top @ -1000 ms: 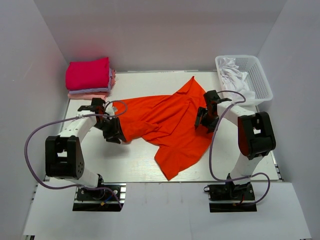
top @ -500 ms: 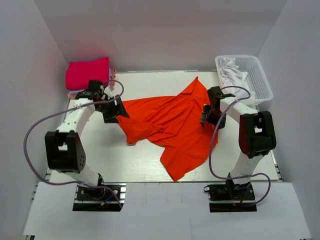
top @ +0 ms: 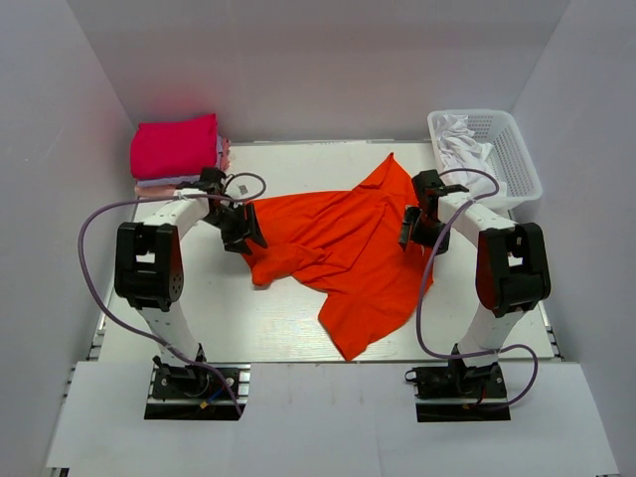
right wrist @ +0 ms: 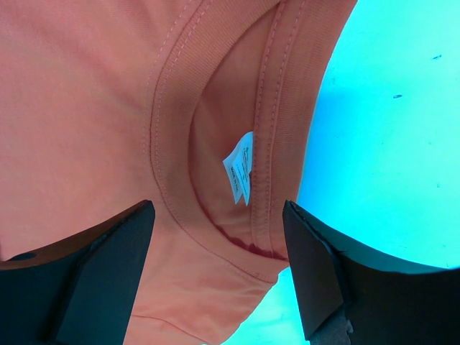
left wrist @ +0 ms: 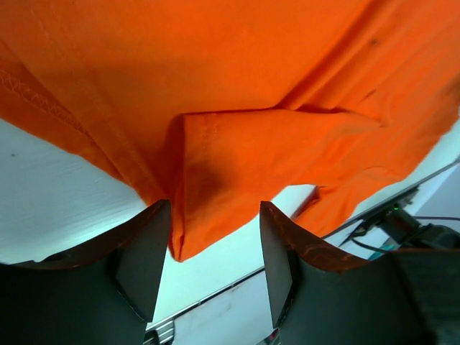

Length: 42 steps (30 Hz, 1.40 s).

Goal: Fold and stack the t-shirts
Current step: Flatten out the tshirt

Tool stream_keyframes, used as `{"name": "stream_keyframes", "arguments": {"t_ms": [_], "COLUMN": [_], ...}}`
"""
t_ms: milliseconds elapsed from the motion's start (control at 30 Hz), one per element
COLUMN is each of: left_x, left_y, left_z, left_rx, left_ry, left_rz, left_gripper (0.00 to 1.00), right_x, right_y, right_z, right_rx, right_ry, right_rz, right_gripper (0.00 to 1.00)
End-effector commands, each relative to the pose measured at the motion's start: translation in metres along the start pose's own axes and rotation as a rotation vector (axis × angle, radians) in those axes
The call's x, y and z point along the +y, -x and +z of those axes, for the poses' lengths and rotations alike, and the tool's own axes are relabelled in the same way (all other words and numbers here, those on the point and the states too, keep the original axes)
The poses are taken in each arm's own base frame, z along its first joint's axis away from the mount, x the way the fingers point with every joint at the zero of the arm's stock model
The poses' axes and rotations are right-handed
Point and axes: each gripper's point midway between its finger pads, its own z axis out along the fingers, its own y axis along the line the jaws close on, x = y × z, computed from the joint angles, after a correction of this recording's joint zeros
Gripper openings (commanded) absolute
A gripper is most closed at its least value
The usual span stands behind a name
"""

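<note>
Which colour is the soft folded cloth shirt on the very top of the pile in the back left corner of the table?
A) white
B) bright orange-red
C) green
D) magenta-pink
D: the magenta-pink folded t-shirt lies on top, with the pale lavender and light pink folded shirts showing as thin edges under it.
</note>
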Motion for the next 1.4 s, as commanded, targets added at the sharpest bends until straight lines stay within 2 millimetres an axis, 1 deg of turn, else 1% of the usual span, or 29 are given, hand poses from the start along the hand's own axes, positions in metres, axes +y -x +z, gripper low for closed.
{"name": "stream_keyframes", "arguments": {"t_ms": [0, 100, 167, 200, 267, 333, 433, 500, 533, 600, 633, 733, 767, 800, 833, 867, 933, 1000, 1033, 1133, 1167, 1200, 1233, 1333, 1367], "left_x": [0.008, 0.023, 0.024, 0.022, 0.006, -0.006, -0.018, -0.019, -0.023, -0.024, -0.026, -0.038, -0.039, -0.044, -0.048, -0.046, -0.050, -0.058, -0.069, -0.086, -0.096, -0.107, -0.115, -0.110, -0.109], "left_y": [-0.015, -0.027, -0.028, -0.025, -0.023, -0.016, -0.019, -0.021, -0.025, -0.027, -0.021, -0.009, -0.007, -0.005, -0.004, -0.003, 0.003, 0.009, 0.012, 0.013, 0.006, -0.002, -0.010, -0.040, -0.054], "left_z": [-0.002, 0.004, 0.007, 0.010, 0.013, 0.014, 0.019, 0.021, 0.025, 0.027, 0.026, 0.022, 0.022, 0.020, 0.019, 0.020, 0.010, -0.005, -0.022, -0.049, -0.058, -0.073, -0.082, -0.088, -0.092], "left_rx": [0.022, 0.047, 0.045, 0.039, 0.037, 0.015, 0.020, 0.034, 0.059, 0.070, 0.053, 0.011, 0.002, 0.000, -0.010, -0.015, -0.042, -0.095, -0.133, -0.205, -0.208, -0.232, -0.222, -0.152, -0.139], "left_ry": [0.056, 0.127, 0.136, 0.117, 0.044, -0.019, -0.091, -0.103, -0.124, -0.133, -0.139, -0.157, -0.161, -0.178, -0.176, -0.165, -0.146, -0.151, -0.164, -0.182, -0.210, -0.249, -0.291, -0.291, -0.281], "left_rz": [0.025, 0.016, 0.015, 0.019, 0.017, 0.027, 0.037, 0.022, 0.022, 0.017, 0.029, 0.045, 0.038, 0.035, 0.035, 0.035, 0.044, 0.085, 0.122, 0.205, 0.226, 0.272, 0.285, 0.246, 0.244], "left_gripper": [0.62, 0.62, 0.62, 0.62, 0.62, 0.62, 0.61, 0.60, 0.60, 0.52, 0.45, 0.30, 0.20, 0.15, 0.05, 0.00, 0.00, 0.00, 0.00, 0.00, 0.00, 0.00, 0.00, 0.00, 0.00], "right_x": [-0.002, -0.002, -0.003, -0.001, -0.001, 0.000, 0.001, -0.001, 0.000, -0.001, 0.001, 0.004, 0.003, 0.004, 0.004, 0.004, 0.006, 0.005, 0.006, 0.005, 0.006, 0.005, 0.005, 0.004, 0.003], "right_y": [0.010, 0.010, 0.009, 0.010, 0.010, 0.009, 0.007, 0.007, 0.009, 0.008, 0.007, 0.003, -0.001, -0.002, -0.002, -0.003, -0.002, -0.003, -0.006, -0.010, -0.010, -0.012, -0.012, -0.015, -0.018], "right_z": [-0.016, -0.016, -0.015, -0.016, -0.016, -0.015, -0.015, -0.014, -0.017, -0.017, -0.018, -0.015, -0.013, -0.012, -0.013, -0.012, -0.013, -0.010, -0.008, -0.005, -0.004, -0.002, -0.002, 0.000, 0.001], "right_rx": [-0.034, -0.033, -0.030, -0.034, -0.037, -0.030, -0.028, -0.029, -0.040, -0.045, -0.048, -0.037, -0.027, -0.025, -0.026, -0.024, -0.036, -0.029, -0.015, -0.002, -0.002, -0.001, 0.001, 0.011, 0.019], "right_ry": [0.003, 0.005, 0.005, 0.007, 0.013, 0.017, 0.021, 0.015, 0.021, 0.023, 0.033, 0.053, 0.051, 0.056, 0.054, 0.055, 0.063, 0.066, 0.067, 0.061, 0.066, 0.061, 0.061, 0.054, 0.053], "right_rz": [-0.012, -0.022, -0.023, -0.022, -0.022, -0.021, -0.023, -0.018, -0.017, -0.012, -0.010, -0.009, -0.002, 0.002, 0.008, 0.011, 0.007, 0.010, 0.014, 0.025, 0.031, 0.033, 0.034, 0.030, 0.031], "right_gripper": [0.78, 0.78, 0.78, 0.79, 0.79, 0.79, 0.79, 0.79, 0.79, 0.79, 0.79, 0.79, 0.79, 0.79, 0.79, 0.79, 0.79, 0.79, 0.77, 0.76, 0.76, 0.76, 0.76, 0.76, 0.76]}}
